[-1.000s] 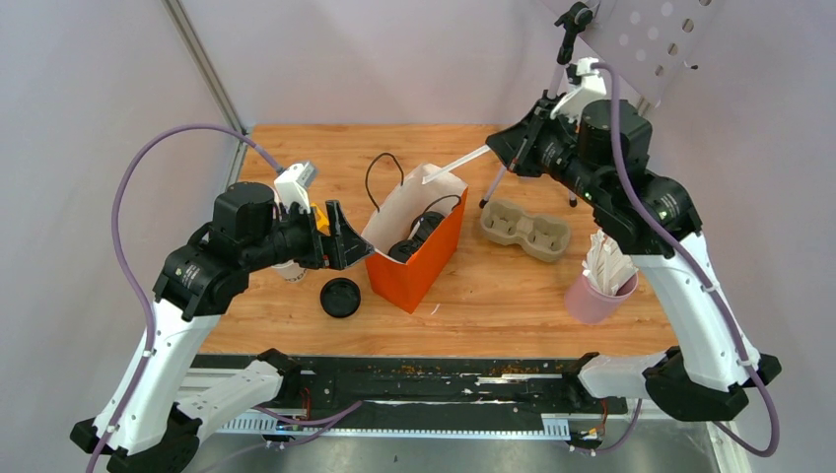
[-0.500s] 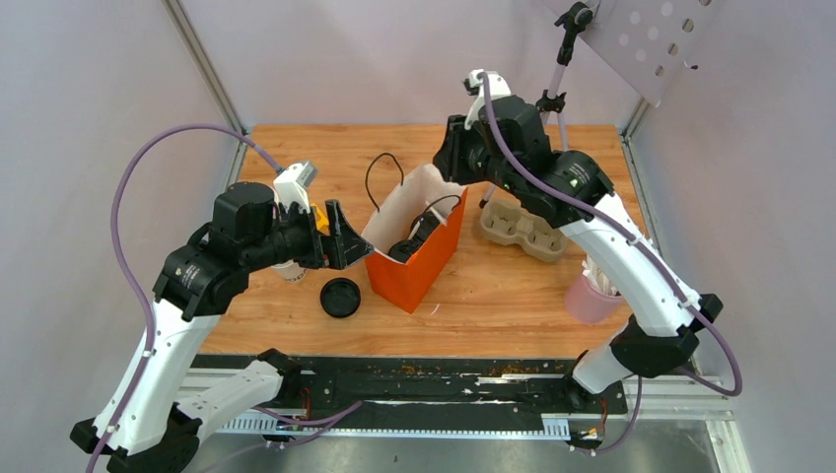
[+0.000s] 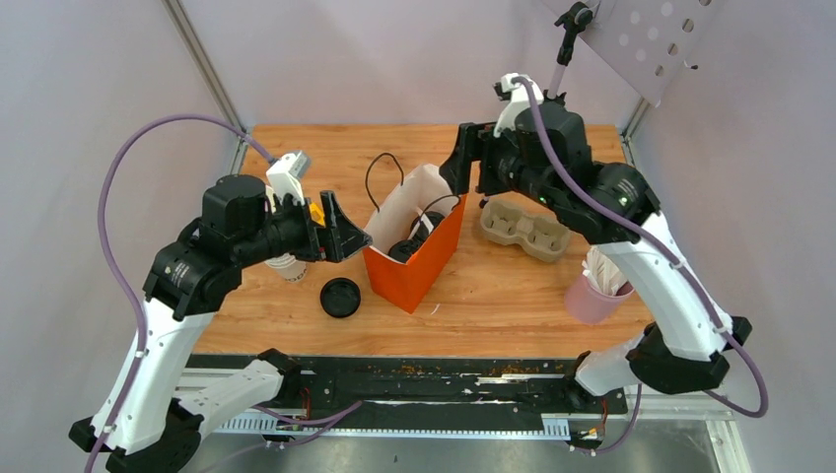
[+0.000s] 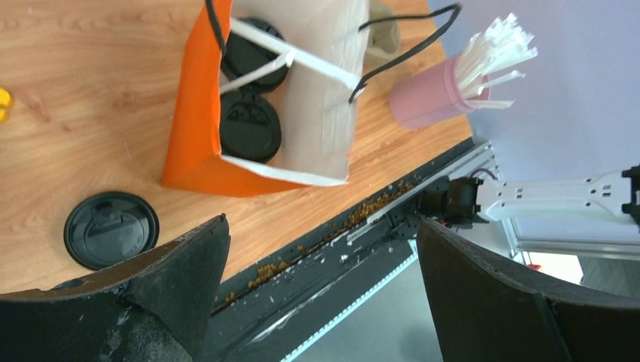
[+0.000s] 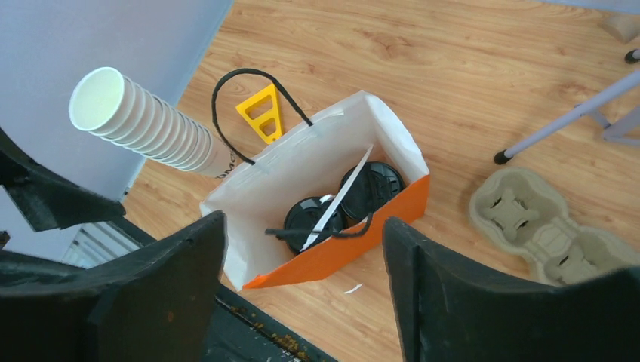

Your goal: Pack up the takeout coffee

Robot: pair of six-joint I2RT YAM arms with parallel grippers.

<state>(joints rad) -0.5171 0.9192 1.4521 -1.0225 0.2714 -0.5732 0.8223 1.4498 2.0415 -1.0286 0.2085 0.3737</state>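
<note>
— Left fingers [image 4: 170, 283]?
— Spread wide, empty, just beside the orange bag [image 3: 419, 268].
— The takeout coffee [image 5: 373, 187]?
— Two lidded cups inside the bag, a thin white stick [image 5: 336, 202] across them.
— Right fingers [image 5: 445, 286]?
— Parted, holding nothing, above the bag's far edge.

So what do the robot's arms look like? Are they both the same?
Yes, they match. The left arm and the right arm have smooth white shells with chunky black joints. A purple cable loops along each one. Each arm ends in a black claw with two broad, wedge-shaped fingers: the left gripper and the right gripper.
</note>
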